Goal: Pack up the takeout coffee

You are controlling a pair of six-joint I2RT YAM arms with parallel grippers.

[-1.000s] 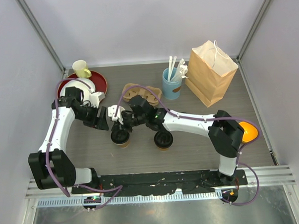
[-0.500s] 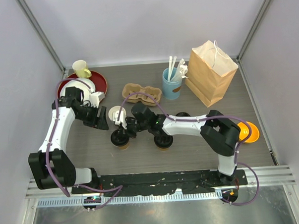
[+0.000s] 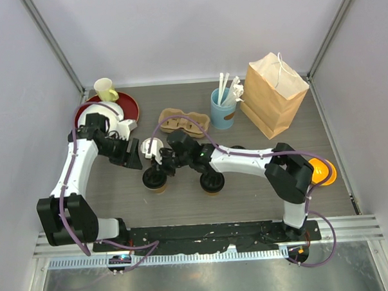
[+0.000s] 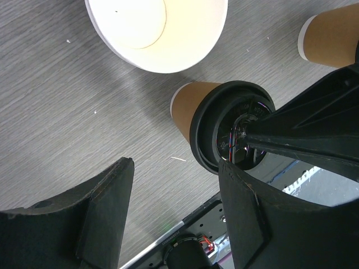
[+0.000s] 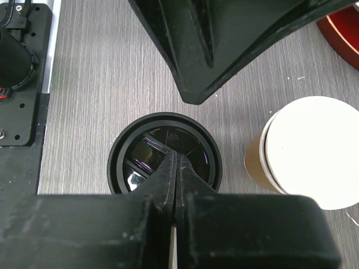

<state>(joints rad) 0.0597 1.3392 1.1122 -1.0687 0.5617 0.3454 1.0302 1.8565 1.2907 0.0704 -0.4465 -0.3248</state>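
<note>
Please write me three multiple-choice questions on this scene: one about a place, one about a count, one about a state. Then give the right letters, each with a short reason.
1. Where does the paper bag stand?
A) on the red tray
B) between the arm bases
C) at the far right corner of the table

2. How many cups carry a black lid?
A) one
B) two
C) four

3. How does the right gripper stand?
A) shut
B) wide open
C) clamped on the bag

Answers: 1 C, the bag stands in the far right corner. 2 B, two lidded cups stand near the arms, beside the lidless cup. 3 A, its wrist view shows the fingers pressed together above one lid.
</note>
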